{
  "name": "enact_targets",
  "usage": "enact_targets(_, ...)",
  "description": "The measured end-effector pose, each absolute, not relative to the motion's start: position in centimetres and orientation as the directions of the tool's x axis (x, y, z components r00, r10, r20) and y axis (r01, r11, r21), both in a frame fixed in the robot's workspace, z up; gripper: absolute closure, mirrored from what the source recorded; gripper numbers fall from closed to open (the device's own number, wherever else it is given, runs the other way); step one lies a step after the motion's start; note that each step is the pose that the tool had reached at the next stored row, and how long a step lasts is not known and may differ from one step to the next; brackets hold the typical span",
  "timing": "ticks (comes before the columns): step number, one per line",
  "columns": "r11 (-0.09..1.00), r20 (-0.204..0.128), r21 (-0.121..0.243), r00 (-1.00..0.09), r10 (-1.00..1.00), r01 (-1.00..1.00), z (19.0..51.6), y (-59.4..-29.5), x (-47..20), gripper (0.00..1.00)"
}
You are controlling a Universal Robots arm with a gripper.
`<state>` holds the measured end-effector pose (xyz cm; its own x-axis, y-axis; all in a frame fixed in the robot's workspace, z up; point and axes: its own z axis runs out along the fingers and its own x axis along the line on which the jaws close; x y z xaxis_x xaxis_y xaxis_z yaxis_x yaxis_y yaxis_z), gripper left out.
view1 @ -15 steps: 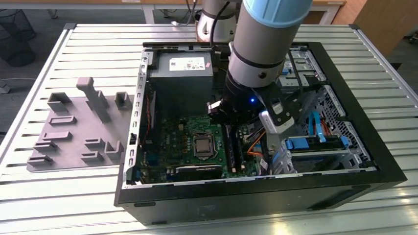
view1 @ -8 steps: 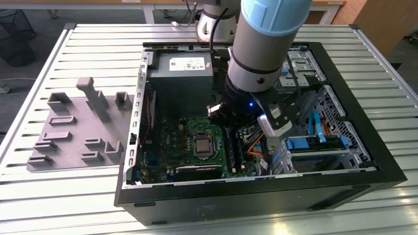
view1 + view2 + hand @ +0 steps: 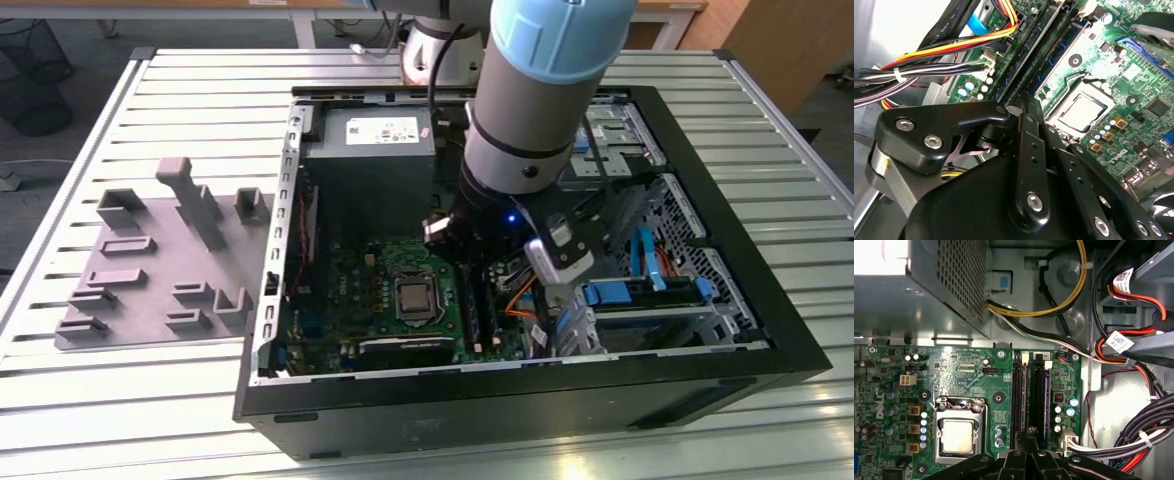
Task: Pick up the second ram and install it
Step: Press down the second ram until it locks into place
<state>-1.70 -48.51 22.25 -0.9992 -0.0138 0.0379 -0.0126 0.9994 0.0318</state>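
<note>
The gripper (image 3: 1030,436) is down inside the computer case (image 3: 400,395), its jaws drawn narrow over the memory slots (image 3: 1030,390). The second ram (image 3: 1045,392) sits in a slot.

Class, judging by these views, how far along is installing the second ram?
Done: the second ram apparently already stands in a slot on the motherboard, beside the processor socket. In hand: the gripper sits at the far end of the slots, close above the board. Left: whether the stick is fully seated cannot be confirmed.
</note>
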Motion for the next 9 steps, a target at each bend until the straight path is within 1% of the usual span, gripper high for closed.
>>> enact_targets(9, 0.999, 0.038, 0.031, -0.999, -0.014, -0.013, 21.90, -48.51, -1.70, 0.89)
